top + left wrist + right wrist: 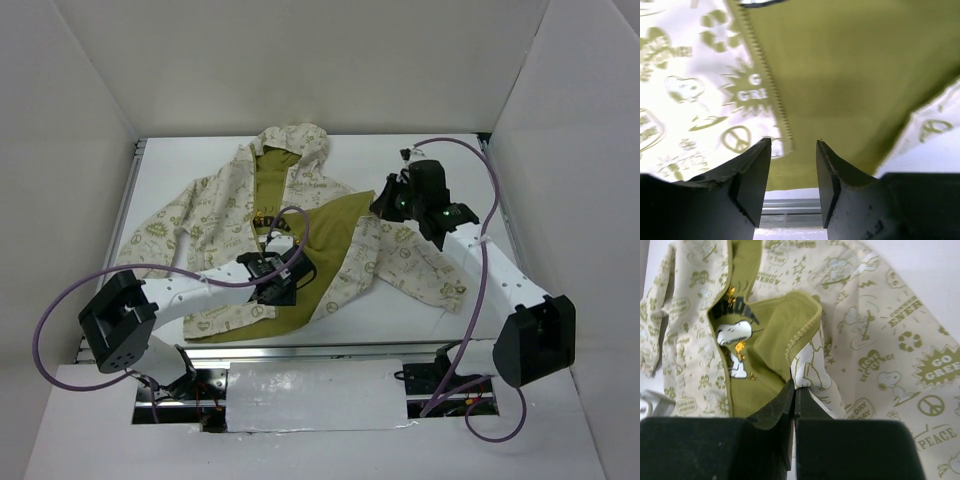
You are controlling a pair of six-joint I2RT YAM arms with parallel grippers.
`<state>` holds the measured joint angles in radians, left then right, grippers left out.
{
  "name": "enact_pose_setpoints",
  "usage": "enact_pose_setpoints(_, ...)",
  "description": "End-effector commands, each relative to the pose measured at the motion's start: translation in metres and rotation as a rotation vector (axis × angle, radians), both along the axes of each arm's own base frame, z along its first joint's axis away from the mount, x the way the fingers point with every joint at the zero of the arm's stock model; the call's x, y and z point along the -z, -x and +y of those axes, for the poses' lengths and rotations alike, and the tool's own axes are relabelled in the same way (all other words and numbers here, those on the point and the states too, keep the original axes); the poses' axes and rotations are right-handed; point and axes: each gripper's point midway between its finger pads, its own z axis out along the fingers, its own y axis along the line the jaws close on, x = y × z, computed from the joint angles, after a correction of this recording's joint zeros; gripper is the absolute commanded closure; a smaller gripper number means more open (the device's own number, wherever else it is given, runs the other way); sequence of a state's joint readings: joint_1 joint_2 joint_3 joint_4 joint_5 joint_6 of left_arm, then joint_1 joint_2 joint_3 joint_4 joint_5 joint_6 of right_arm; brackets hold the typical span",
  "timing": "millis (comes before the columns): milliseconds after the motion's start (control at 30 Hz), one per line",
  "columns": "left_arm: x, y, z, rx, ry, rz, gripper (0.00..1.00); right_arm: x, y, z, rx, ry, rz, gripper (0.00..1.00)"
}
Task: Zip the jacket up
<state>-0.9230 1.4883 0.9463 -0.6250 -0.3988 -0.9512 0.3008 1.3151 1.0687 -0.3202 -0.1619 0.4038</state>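
Left gripper (pixel 793 146) hangs with its fingers spread just over the lower hem, holding nothing; the zipper (pixel 765 75) teeth end beside its left finger. Right gripper (pixel 794 389) is pressed together on a fold of the other front edge, pinching the jacket (pixel 225 215), which lies open on the surface (pixel 400 315) with its hood away from the arms.

I judge the cloth to be light, thin and limp. It will likely bunch and slide rather than keep its shape, so any pull wants a counter-hold. The best holds are probably the stiffer zipper tape at the hem and then the slider, which I cannot find in these views.

On the right arm's side the panel is turned lining-up and probably has to fold back before the two ends can meet. The printed lining (pixel 737 337) lies inside and could catch in the teeth. The left arm's cable (pixel 300 215) loops over the chest.
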Motion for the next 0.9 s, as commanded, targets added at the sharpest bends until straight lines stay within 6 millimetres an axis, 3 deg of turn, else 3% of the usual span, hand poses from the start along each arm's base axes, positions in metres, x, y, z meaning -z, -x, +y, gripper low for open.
enact_pose_setpoints(0,-0.012,-0.002,0.019,-0.072,-0.069,-0.028,0.47,-0.002,0.014,0.011,-0.068,0.024,-0.033,1.0)
enact_pose_setpoints(233,0.004,0.009,0.031,-0.091,-0.093,0.003,0.48,0.009,0.015,0.011,-0.064,0.026,-0.016,1.0)
enact_pose_setpoints(867,0.035,0.024,0.025,-0.12,-0.03,0.075,0.55,0.016,0.015,0.012,-0.064,0.029,-0.003,1.0)
